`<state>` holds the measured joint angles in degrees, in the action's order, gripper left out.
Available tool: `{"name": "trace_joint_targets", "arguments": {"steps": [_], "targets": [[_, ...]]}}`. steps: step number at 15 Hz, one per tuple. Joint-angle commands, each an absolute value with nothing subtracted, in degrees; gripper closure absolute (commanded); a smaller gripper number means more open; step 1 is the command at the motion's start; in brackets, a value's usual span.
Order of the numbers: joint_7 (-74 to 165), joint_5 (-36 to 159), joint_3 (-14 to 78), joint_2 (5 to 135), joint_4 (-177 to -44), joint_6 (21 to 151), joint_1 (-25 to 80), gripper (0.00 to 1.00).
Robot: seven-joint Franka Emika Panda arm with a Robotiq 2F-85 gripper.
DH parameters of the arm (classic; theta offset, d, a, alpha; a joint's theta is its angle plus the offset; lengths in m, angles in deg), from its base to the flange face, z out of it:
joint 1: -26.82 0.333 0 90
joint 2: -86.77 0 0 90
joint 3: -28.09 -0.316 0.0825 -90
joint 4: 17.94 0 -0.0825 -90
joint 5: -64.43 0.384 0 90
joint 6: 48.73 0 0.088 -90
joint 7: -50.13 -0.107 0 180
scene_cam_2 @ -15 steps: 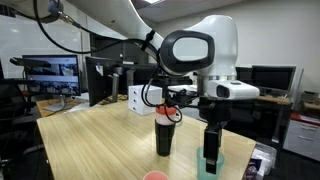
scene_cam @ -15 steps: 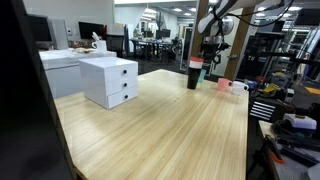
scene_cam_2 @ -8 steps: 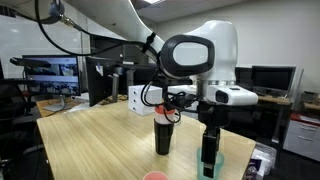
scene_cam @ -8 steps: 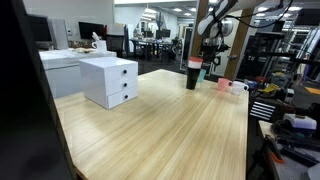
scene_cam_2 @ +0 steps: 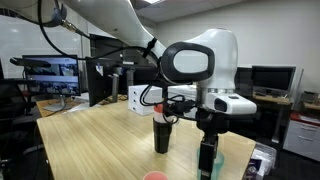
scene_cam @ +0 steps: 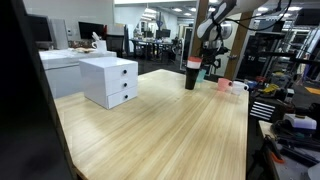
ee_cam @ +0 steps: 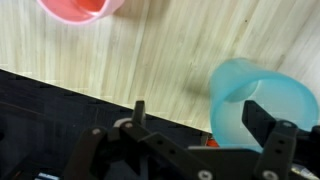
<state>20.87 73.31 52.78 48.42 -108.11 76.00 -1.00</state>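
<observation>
- Blue cup (ee_cam: 262, 95) is seen in the wrist view at the right, standing on the wooden table (ee_cam: 170, 55) near its edge.
- The gripper (ee_cam: 198, 108) is spread wide, and nothing is clamped between its jaws.
- One finger (ee_cam: 268, 125) is seen over the blue cup's rim; whether it touches cannot be told. The other finger (ee_cam: 140, 112) is well apart from the cup, seen against the dark floor past the table edge.
- A pink cup (ee_cam: 80, 6) is cut off by the top edge of the wrist view, apart from the blue cup.
- In an exterior view the gripper (scene_cam_2: 208, 162) is lowered at the blue cup (scene_cam_2: 219, 168), which is partly hidden behind it.
- A dark tumbler (scene_cam_2: 161, 136) is stood upright near the gripper, and the pink cup (scene_cam_2: 152, 176) is just seen at the bottom edge.
- In an exterior view the gripper (scene_cam: 211, 68) is seen at the far end of the table (scene_cam: 150, 125), between the tumbler (scene_cam: 191, 74) and the pink cup (scene_cam: 223, 84).
- A white drawer unit (scene_cam: 110, 80) is placed well apart from them.
</observation>
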Motion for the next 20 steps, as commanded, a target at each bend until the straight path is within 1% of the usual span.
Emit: {"name": "trace_joint_targets", "arguments": {"steps": [1,3,6,7,8,10,11,12,14,15,16,20], "targets": [[21.01,74.64,51.97,47.63,-106.74,75.11,-1.99,0.28],[20.87,74.65,51.98,47.52,-106.64,75.06,-1.94,0.44],[20.95,74.66,51.96,47.63,-106.59,75.0,-1.91,0.62],[21.16,74.8,51.83,47.89,-106.67,75.09,-1.93,0.73],[21.28,74.83,51.76,47.84,-106.54,74.99,-1.98,0.8],[21.38,74.88,51.66,48.05,-106.52,74.86,-2.0,0.93],[21.44,74.91,51.62,48.2,-106.53,74.92,-1.97,0.98],[21.59,74.93,51.53,48.27,-106.5,74.97,-1.96,1.0],[21.59,75.05,51.42,48.43,-105.96,74.76,-1.89,1.0],[21.84,75.06,51.3,48.76,-106.1,74.67,-1.85,0.98],[21.92,74.99,51.25,49.0,-106.08,74.57,-1.75,1.0],[22.23,74.86,51.01,50.72,-106.47,74.67,-1.29,0.99]]}}
